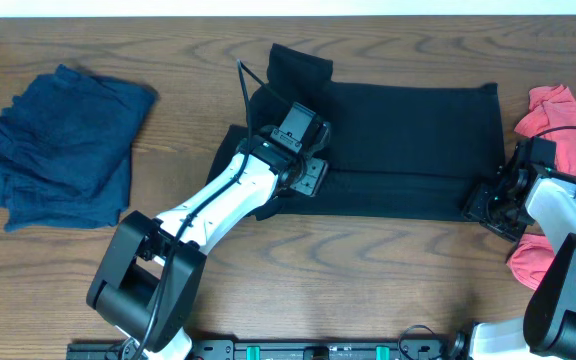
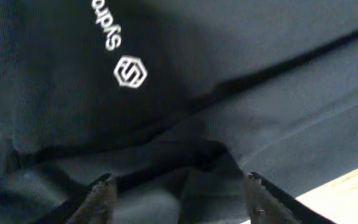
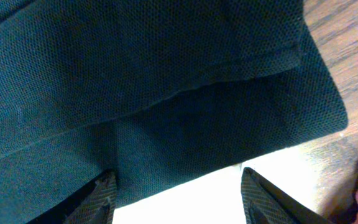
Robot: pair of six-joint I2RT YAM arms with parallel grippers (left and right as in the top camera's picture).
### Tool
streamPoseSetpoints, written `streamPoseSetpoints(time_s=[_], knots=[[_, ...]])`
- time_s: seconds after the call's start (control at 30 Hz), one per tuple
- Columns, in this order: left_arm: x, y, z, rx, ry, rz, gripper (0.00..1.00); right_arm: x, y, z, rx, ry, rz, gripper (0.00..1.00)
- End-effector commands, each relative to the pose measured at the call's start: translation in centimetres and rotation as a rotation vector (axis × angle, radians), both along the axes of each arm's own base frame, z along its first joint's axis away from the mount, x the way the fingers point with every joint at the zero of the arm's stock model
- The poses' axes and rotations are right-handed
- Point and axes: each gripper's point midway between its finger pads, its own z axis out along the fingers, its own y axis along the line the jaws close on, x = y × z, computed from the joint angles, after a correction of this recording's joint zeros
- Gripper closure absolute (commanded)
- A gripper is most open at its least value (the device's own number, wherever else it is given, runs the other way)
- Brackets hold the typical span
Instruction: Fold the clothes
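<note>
A black shirt [image 1: 408, 140] lies spread flat across the middle of the table, with one sleeve sticking out from its far edge, toward the left. My left gripper [image 1: 308, 175] is open and sits low over the shirt's near left part. In the left wrist view its fingers [image 2: 176, 193] straddle a fold of black cloth below a white logo [image 2: 129, 71]. My right gripper [image 1: 488, 205] is open at the shirt's near right corner. In the right wrist view its fingers [image 3: 176, 193] straddle the hem edge of the shirt [image 3: 135, 93].
A folded blue garment [image 1: 63, 145] lies at the left of the table. A pink garment [image 1: 563, 150] lies crumpled at the right edge, beside and under my right arm. Bare wood table [image 1: 368, 270] runs along the front.
</note>
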Motion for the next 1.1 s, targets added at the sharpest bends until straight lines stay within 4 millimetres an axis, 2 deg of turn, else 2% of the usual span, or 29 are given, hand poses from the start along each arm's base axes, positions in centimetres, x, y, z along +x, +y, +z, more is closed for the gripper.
streamPoseSetpoints(time_s=[0.0,0.1,0.2,0.3,0.33,0.47,0.6,0.7,0.83,0.87,0.93,0.97,1.0,1.07], knots=[[0.5,2.3,0.8,0.071,-0.025,0.054,0.31,0.0,0.1,0.4,-0.010,-0.009,0.028,0.38],[0.8,6.3,1.5,0.160,-0.025,0.168,0.31,-0.2,-0.1,0.4,-0.027,0.002,0.035,0.38],[0.6,10.1,2.3,0.173,0.016,0.315,0.31,-0.3,-0.4,0.4,-0.041,0.009,0.034,0.37],[0.3,13.5,2.0,0.168,0.081,0.471,0.31,-0.3,-0.4,0.4,-0.040,0.008,0.034,0.37],[0.1,13.9,1.4,0.152,0.113,0.488,0.32,-0.3,-0.4,0.4,-0.040,0.008,0.033,0.37],[-1.1,13.4,-0.8,0.055,0.243,0.490,0.40,-0.4,-0.4,0.4,-0.040,0.010,0.034,0.37],[-1.7,11.9,-2.5,0.006,0.308,0.449,0.40,-0.6,-0.3,0.3,-0.037,0.018,0.033,0.37],[-1.3,11.0,-2.8,-0.022,0.300,0.406,0.39,-0.6,-0.3,0.3,-0.036,0.020,0.033,0.37],[-0.1,10.6,-2.5,-0.045,0.254,0.402,0.40,-0.8,-0.2,0.3,-0.034,0.026,0.034,0.38],[0.2,10.7,-2.5,-0.042,0.243,0.405,0.44,-0.8,-0.2,0.3,-0.034,0.028,0.034,0.38],[0.6,11.2,-2.6,-0.018,0.219,0.416,0.63,-0.9,-0.2,0.3,-0.033,0.030,0.034,0.38],[0.9,11.6,-2.6,0.003,0.198,0.425,0.78,-0.9,-0.2,0.3,-0.033,0.030,0.034,0.38],[1.3,12.1,-2.6,0.026,0.175,0.437,0.87,-0.9,-0.2,0.3,-0.033,0.030,0.034,0.39],[2.5,13.6,-2.4,0.084,0.106,0.502,0.92,-0.9,-0.2,0.3,-0.033,0.030,0.034,0.38]])
